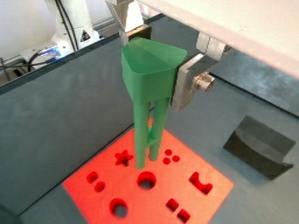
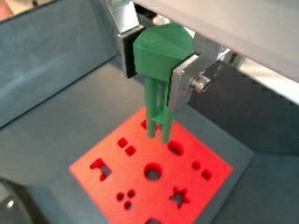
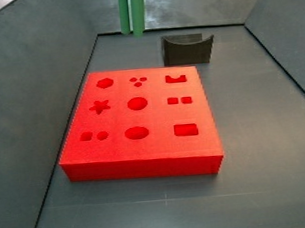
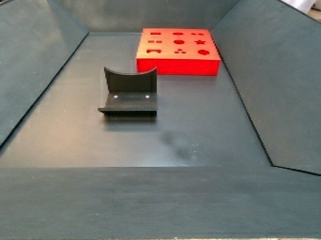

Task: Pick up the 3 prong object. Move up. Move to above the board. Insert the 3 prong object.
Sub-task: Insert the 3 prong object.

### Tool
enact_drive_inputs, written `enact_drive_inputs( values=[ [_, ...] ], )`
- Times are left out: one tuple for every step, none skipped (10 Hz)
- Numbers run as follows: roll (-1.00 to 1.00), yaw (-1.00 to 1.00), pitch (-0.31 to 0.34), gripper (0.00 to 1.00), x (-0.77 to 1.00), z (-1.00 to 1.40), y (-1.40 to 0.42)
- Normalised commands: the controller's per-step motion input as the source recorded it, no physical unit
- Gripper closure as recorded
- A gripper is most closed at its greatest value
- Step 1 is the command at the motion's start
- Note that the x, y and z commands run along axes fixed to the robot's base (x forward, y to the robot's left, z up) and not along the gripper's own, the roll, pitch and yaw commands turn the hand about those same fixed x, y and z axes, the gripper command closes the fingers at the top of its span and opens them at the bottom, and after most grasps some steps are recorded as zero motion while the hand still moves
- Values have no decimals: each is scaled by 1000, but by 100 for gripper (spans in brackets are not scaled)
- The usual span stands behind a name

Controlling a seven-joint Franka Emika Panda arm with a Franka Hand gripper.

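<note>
The 3 prong object (image 1: 149, 79) is a green post with a wide triangular cap and thin prongs pointing down. My gripper (image 1: 156, 70) is shut on its cap, a silver finger (image 2: 184, 77) on one side and a dark pad on the other; both wrist views show this. The post hangs upright, high over the board (image 1: 128, 188), a flat red block with shaped cutouts. The prong tips are well clear of it. In a side view only the prongs (image 3: 132, 9) hang in from above, over the board (image 3: 142, 117). The board (image 4: 178, 52) lies at the far end.
The fixture (image 3: 186, 49), a dark grey bracket, stands on the floor just beyond the board; it also shows as the fixture (image 4: 129, 94) mid-floor and the fixture (image 1: 260, 144) beside the board. Sloping grey walls (image 4: 38, 66) enclose the floor on all sides.
</note>
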Motion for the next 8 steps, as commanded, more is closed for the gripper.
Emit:
enact_drive_inputs(
  values=[
    [170, 0, 0, 100, 31, -351, 471],
    [124, 0, 0, 100, 126, -334, 529],
    [114, 0, 0, 100, 131, -297, 503],
    [113, 17, 0, 100, 140, -271, 443],
    [114, 43, 0, 100, 260, -294, 237],
    [124, 131, 0, 100, 411, -311, 191],
    [0, 31, 0, 100, 237, -23, 17],
    [121, 129, 13, 100, 146, -80, 0]
  ],
)
